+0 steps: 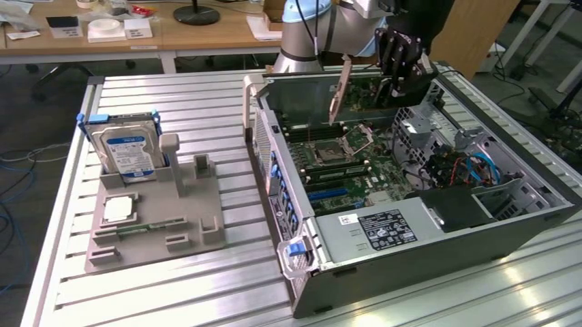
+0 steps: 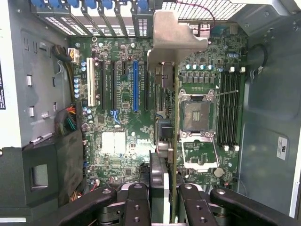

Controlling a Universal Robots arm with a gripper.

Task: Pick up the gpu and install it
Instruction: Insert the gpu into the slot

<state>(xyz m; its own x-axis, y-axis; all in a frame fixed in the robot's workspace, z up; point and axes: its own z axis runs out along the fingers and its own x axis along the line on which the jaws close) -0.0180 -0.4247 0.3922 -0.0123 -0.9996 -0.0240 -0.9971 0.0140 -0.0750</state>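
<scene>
Hovering with the gpu [image 1: 359, 95] clamped upright in the gripper [image 1: 402, 80] over the motherboard [image 1: 339, 160], at one o'clock on the worktop [image 1: 182, 289], picked up but not yet seated in a slot.

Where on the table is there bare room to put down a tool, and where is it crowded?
Bare table lies between the fixture and case, on the fixture's near side, and beyond the hard drive. Crowded: inside the case, where the gripper holds the gpu over the motherboard.

Silver-blue arm [image 1: 300, 48], black bolted gripper [image 1: 405, 82]
</scene>
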